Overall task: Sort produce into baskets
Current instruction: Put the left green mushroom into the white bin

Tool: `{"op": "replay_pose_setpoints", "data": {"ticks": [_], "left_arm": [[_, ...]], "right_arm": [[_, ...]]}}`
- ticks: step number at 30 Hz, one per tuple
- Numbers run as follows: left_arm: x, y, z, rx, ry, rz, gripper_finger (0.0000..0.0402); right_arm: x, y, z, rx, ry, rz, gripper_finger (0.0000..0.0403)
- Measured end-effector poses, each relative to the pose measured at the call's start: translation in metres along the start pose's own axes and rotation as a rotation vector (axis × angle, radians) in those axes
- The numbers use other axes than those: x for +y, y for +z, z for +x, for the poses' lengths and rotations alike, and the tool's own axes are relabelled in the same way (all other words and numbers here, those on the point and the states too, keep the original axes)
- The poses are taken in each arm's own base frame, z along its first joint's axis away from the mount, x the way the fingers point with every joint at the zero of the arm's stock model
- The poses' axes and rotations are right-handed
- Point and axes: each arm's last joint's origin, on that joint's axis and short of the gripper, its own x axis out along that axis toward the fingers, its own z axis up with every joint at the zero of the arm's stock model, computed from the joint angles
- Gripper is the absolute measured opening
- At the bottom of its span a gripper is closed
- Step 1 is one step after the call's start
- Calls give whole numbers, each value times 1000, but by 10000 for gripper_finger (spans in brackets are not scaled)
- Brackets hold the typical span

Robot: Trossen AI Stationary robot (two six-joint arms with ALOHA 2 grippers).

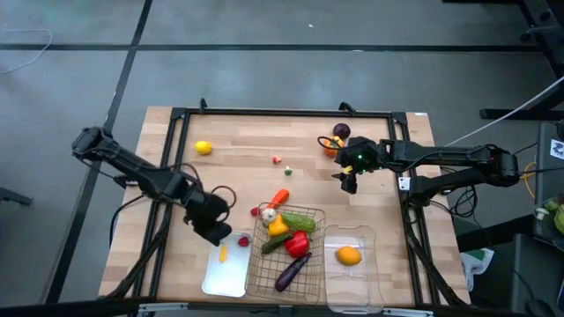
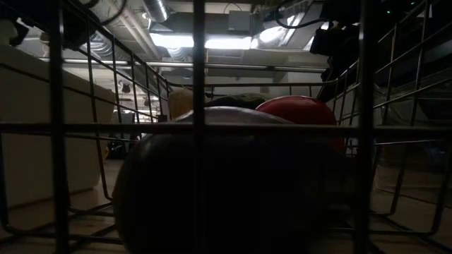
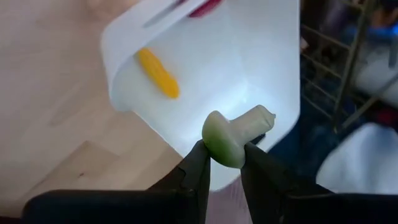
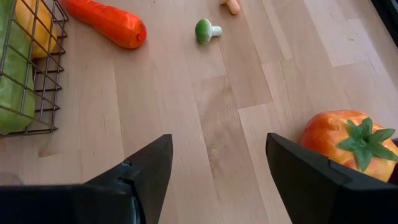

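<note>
Pale green and mushroom-shaped, the small toy piece (image 3: 235,134) sat pinched between the left gripper's (image 3: 225,163) fingers above the deep white bin (image 3: 261,56), probably near its edge. It would do best to release low, over the bin's middle. The right gripper (image 4: 219,155) hung with fingers spread over bare wood beside the orange tomato-like toy (image 4: 348,142).
</note>
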Motion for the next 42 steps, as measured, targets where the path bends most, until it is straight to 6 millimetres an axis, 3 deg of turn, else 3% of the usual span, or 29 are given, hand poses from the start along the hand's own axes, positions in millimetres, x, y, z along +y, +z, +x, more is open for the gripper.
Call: {"op": "replay_pose_setpoints", "data": {"ticks": [13, 36, 42], "left_arm": [[2, -15, 26, -86, 98, -140, 76], [6, -9, 45, -114, 178, -145, 77], [6, -9, 45, -112, 178, -117, 108]], "right_arm": [[0, 0, 0, 0, 0, 0, 257], [0, 0, 0, 0, 0, -31, 257], [0, 0, 0, 0, 0, -30, 257]]}}
